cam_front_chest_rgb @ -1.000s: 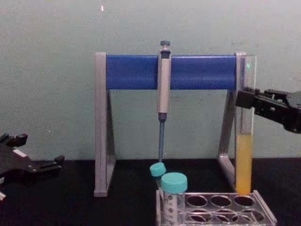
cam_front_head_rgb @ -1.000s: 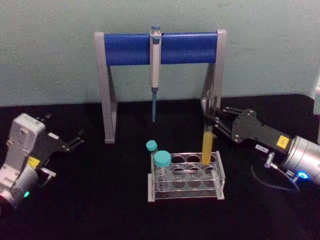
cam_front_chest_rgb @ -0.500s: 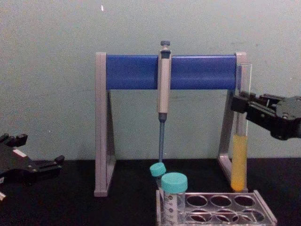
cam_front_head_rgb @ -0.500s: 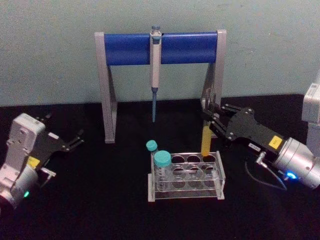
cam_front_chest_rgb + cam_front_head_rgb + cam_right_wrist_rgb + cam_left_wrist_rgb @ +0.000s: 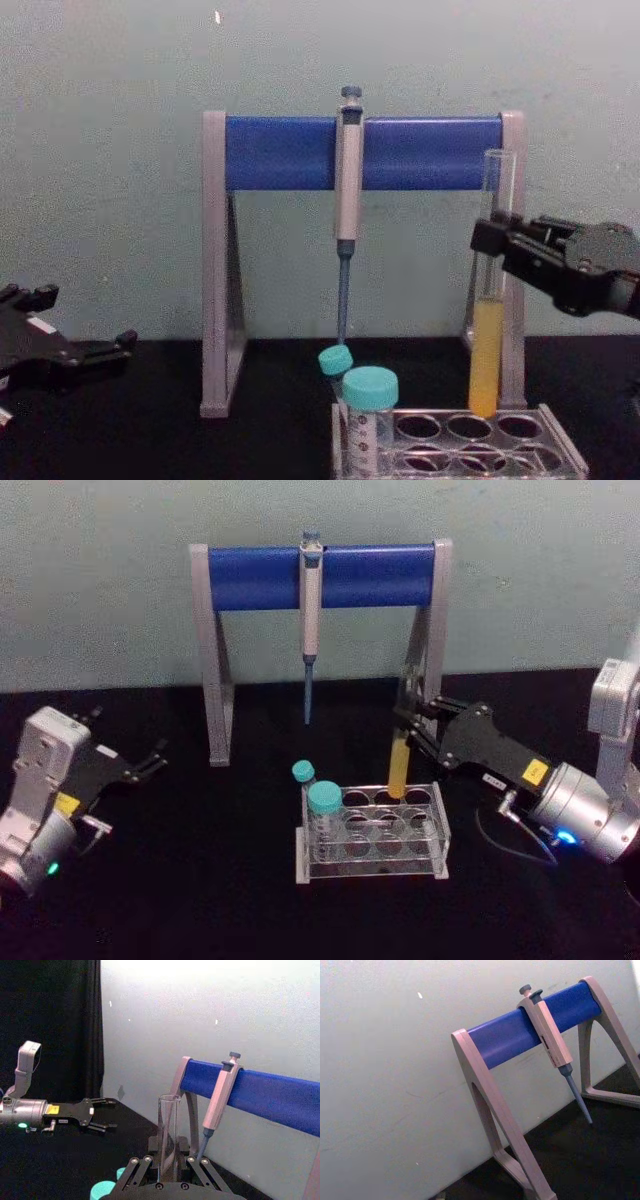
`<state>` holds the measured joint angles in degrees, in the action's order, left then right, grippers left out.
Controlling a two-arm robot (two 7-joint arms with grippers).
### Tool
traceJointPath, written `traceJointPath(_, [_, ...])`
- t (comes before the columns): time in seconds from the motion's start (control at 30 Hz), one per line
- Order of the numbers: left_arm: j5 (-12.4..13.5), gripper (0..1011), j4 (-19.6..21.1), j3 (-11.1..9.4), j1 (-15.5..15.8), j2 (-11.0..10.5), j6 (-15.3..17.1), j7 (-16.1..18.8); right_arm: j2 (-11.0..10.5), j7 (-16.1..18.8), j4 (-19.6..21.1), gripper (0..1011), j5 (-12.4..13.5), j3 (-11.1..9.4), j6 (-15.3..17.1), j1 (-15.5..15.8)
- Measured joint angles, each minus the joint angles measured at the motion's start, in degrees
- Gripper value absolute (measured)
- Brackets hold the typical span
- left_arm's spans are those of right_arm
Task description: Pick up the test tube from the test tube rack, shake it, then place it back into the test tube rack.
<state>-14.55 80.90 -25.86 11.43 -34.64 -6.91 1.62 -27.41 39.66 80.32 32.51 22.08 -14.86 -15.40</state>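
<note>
The test tube (image 5: 399, 760), clear glass with yellow liquid in its lower part, stands nearly upright with my right gripper (image 5: 412, 723) shut on its middle. In the chest view the test tube (image 5: 487, 340) has its rounded bottom at the level of the top plate of the test tube rack (image 5: 555, 452), over the back row. I cannot tell whether the tip is inside a hole. The clear test tube rack (image 5: 438, 852) sits at the table's middle. The right wrist view shows the tube's open top (image 5: 169, 1125) between the fingers. My left gripper (image 5: 150, 761) rests open at the far left.
Two teal-capped vials (image 5: 323, 802) stand at the rack's left end. Behind the rack is a grey-legged stand with a blue bar (image 5: 320, 576), and a grey pipette (image 5: 310, 610) hangs from it. The stand's right leg (image 5: 433, 630) is just behind the tube.
My right gripper has carried the test tube leftward along the rack's back row and slightly lower. The left arm has not moved.
</note>
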Motion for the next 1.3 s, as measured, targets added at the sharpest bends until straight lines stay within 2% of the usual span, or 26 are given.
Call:
traceJointPath(0.57, [0.00, 1001, 0.00, 0.00, 0.00, 0.00, 0.00, 0.00, 1.93, 1.37, -3.87, 229, 0.04, 1.36, 0.07, -1.93])
traceJointPath(1.3, [0.00, 1001, 0.00, 0.00, 0.00, 0.00, 0.00, 0.00, 2.75, 0.97, -7.27, 229, -1.59, 2.85, 2.06, -3.51])
